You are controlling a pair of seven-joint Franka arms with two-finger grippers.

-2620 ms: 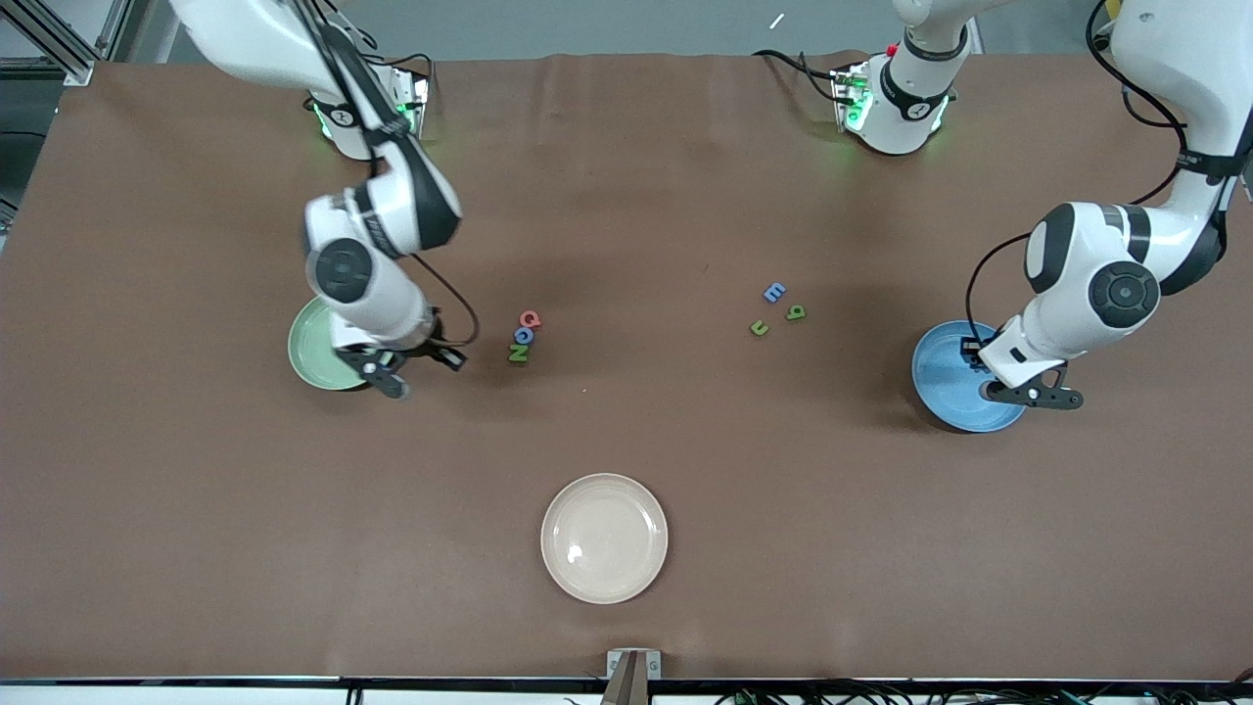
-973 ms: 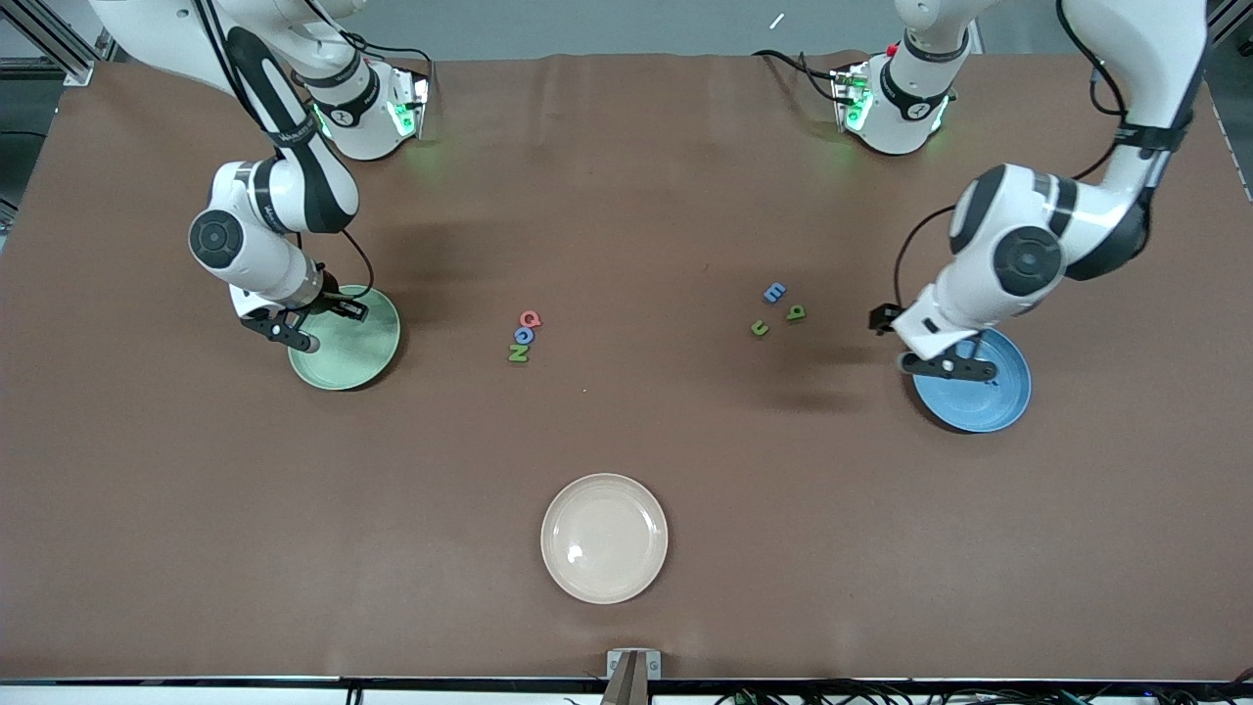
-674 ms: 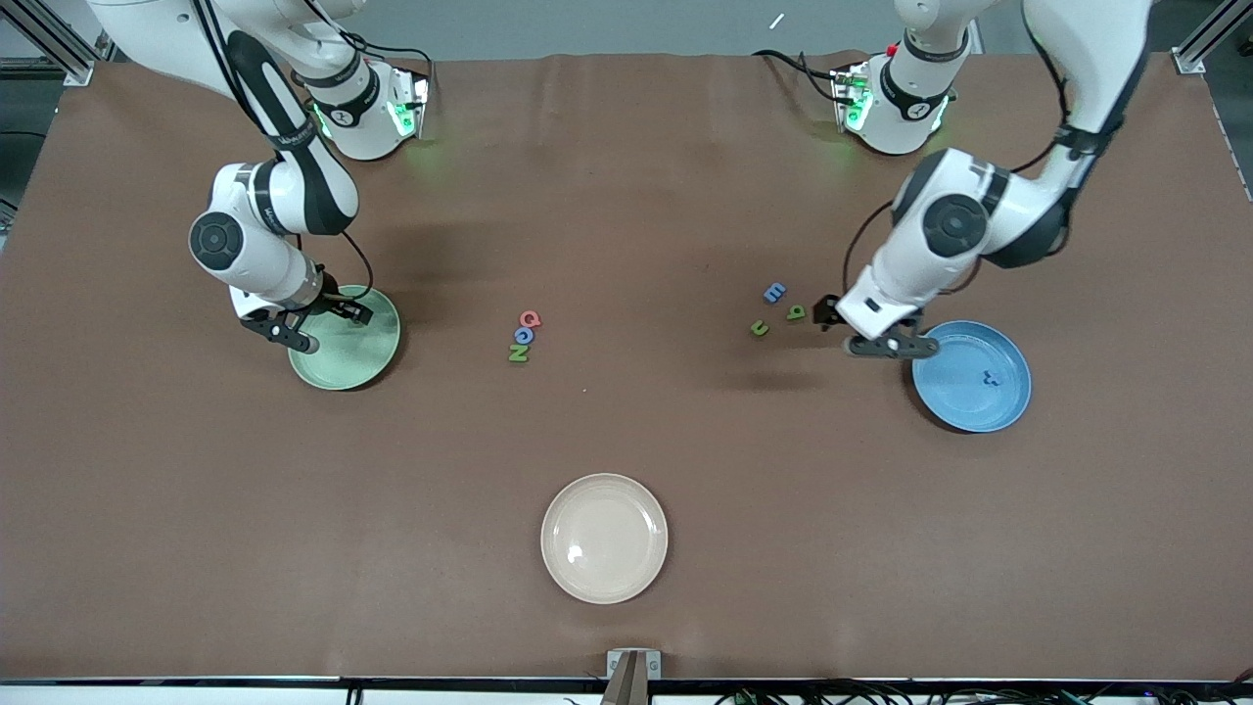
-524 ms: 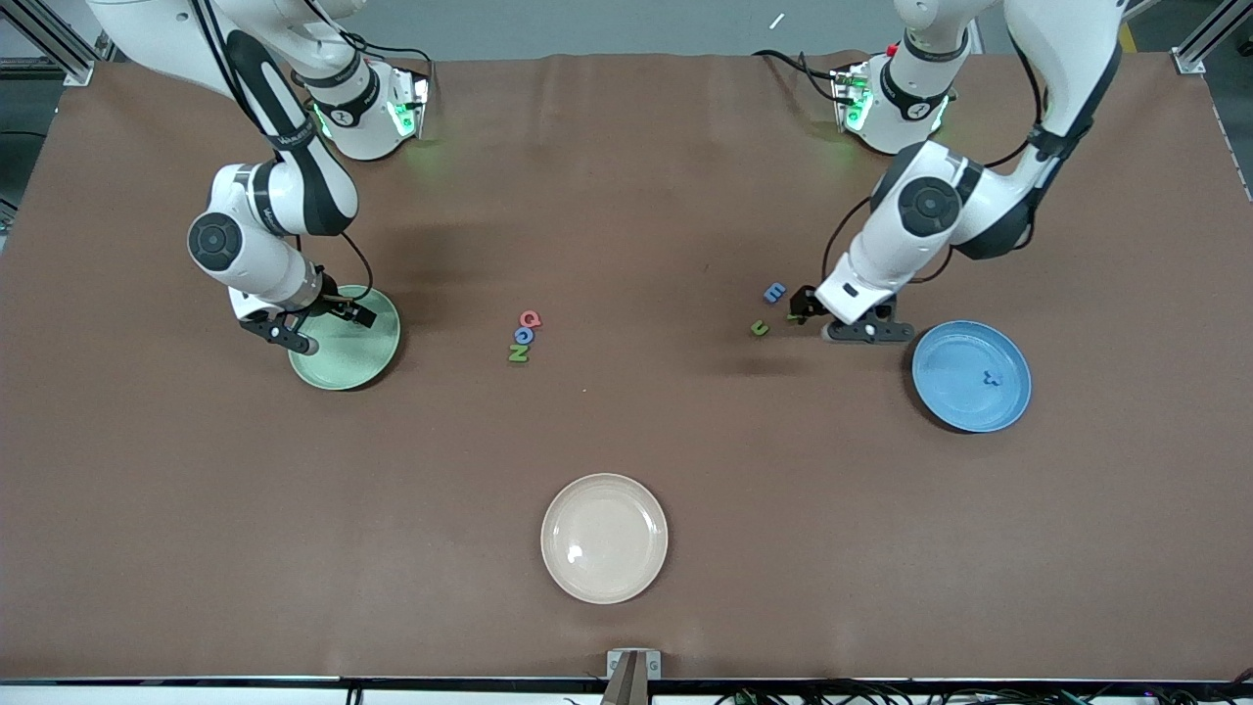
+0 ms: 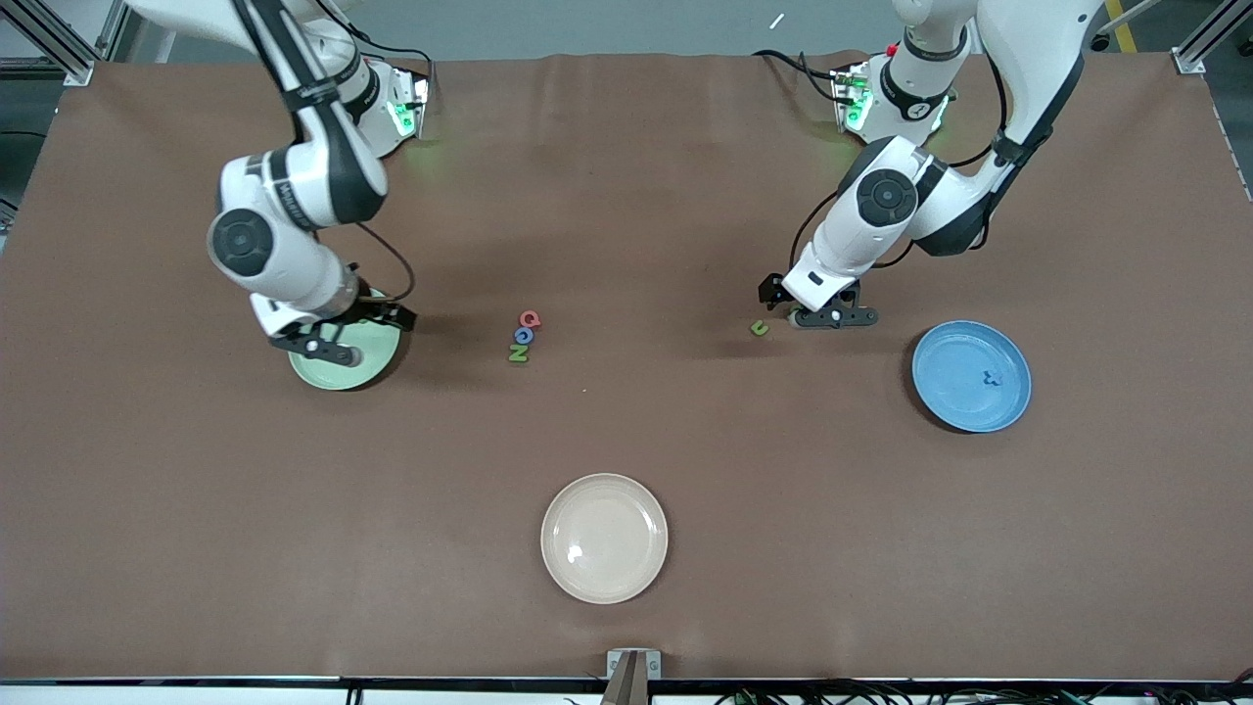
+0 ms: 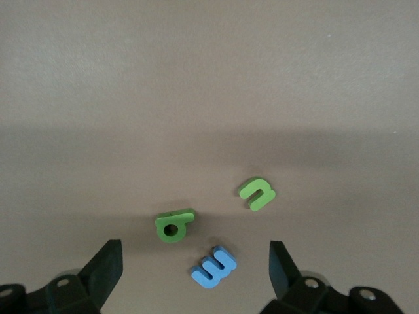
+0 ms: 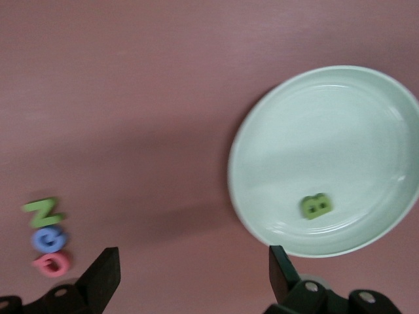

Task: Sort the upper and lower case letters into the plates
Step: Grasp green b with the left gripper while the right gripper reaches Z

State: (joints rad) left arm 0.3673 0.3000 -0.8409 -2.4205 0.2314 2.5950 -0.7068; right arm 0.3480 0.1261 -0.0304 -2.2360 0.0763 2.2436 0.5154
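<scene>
Your left gripper (image 5: pixel 820 317) hung over the lowercase cluster, jaws spread wide and empty. From its wrist view, the green q (image 6: pixel 174 226) and blue m (image 6: pixel 214 267) lay between the fingers, the green u (image 6: pixel 256 194) just past them. The blue plate (image 5: pixel 971 376) sat toward the left arm's end of the table. Your right gripper (image 5: pixel 328 345), also apart, hovered over the green plate (image 7: pixel 327 160), holding nothing; the B (image 7: pixel 315 205) lay inside.
</scene>
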